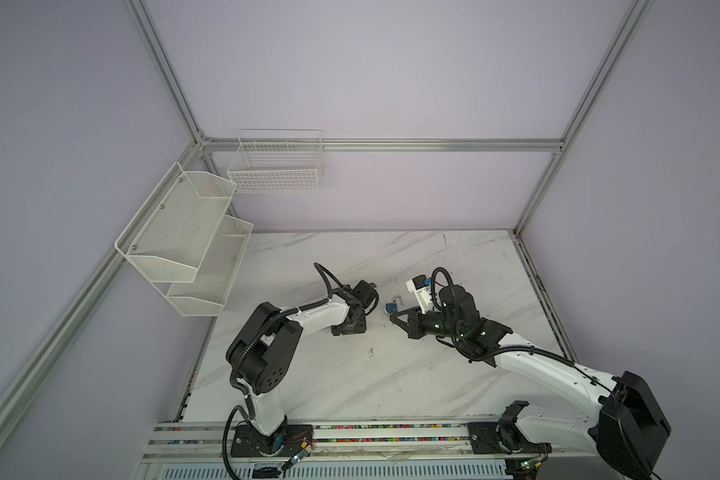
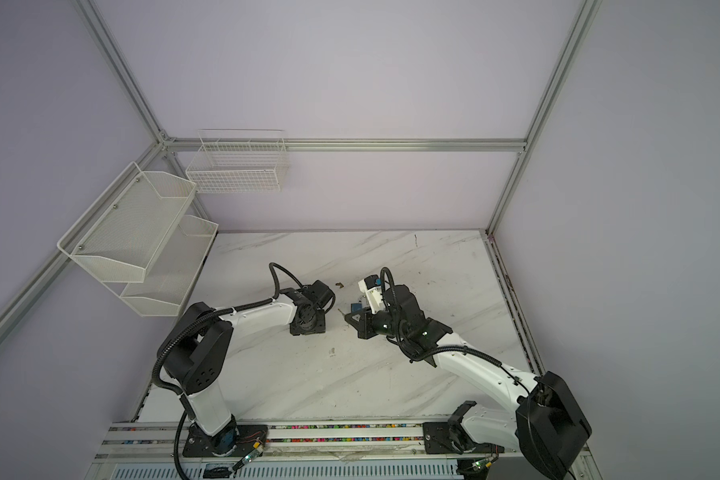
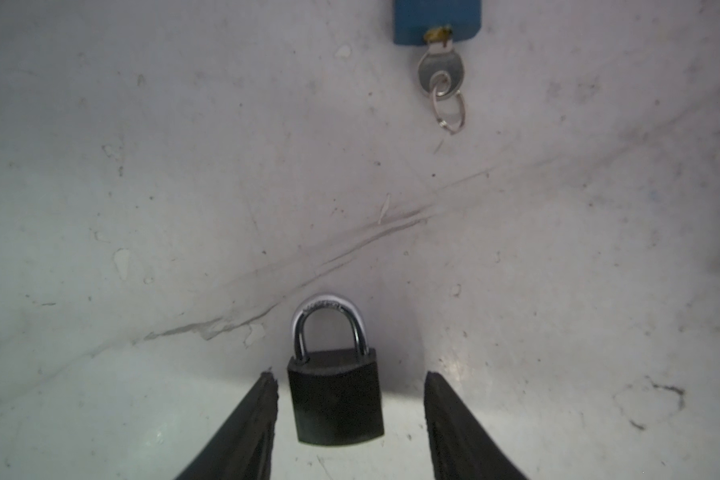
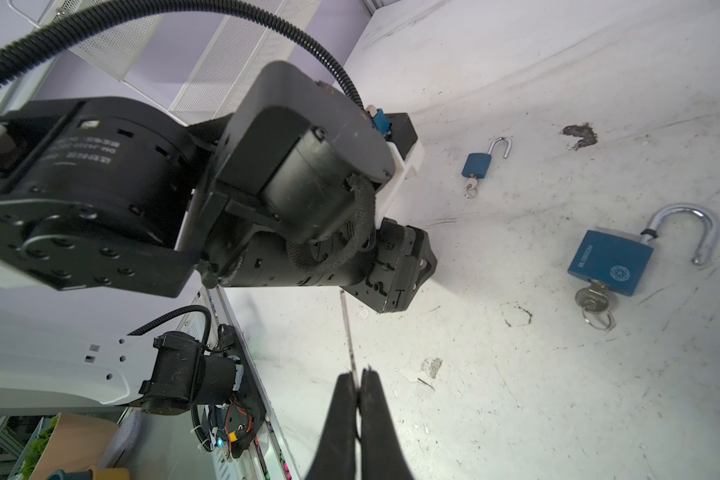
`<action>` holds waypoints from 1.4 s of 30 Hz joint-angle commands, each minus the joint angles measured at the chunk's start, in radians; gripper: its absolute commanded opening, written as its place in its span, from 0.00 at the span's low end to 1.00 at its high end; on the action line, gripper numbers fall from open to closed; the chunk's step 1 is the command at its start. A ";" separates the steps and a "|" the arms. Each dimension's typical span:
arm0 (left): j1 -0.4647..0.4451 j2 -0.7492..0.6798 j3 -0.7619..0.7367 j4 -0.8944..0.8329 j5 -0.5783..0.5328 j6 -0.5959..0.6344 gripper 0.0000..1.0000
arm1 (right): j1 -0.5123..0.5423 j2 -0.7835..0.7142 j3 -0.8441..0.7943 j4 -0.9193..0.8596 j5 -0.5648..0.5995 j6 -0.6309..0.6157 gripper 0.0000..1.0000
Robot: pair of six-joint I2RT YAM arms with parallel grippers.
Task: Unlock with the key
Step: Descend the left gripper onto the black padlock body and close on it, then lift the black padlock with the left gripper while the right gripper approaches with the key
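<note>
Left claw (image 3: 350, 377): roughly half open; fingers (image 3: 250, 428) straddle the black padlock (image 3: 335, 399); one finger just beside the body, the other apart from it with bare desk (image 3: 142, 187) between; nothing gripped yet; stance judged a set-up to pin the body so it cannot slide or turn under a key.

Black padlock: task item; lies flat on the desk between those fingers; shackle (image 3: 326, 304) seated in the body, so locked; keyway not visible; hidden under the left arm in both top views.

Right claw (image 4: 358, 376): closed tight, tips pressed together; a thin metal strip (image 4: 347, 332) stands out ahead of the tips, pinched between them; probably the black padlock's key seen edge-on, though that cannot be confirmed; held well above the desk and aimed toward the left arm, judged waiting for the lock to be steadied.

Large blue padlock (image 4: 609, 266): farther off on the desk; shackle swung open; inserted key (image 4: 591, 298) left in; judged done.

Small blue padlock (image 4: 476, 164): farthest; shackle likewise open, key in place.
</note>
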 commanded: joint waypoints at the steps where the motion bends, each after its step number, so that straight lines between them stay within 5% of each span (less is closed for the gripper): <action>1: 0.001 -0.013 0.026 -0.005 -0.001 -0.034 0.55 | -0.002 0.009 -0.011 0.027 0.003 -0.009 0.00; 42: 0.018 -0.012 -0.068 0.057 -0.003 -0.093 0.29 | -0.002 0.002 -0.006 0.003 0.021 -0.011 0.00</action>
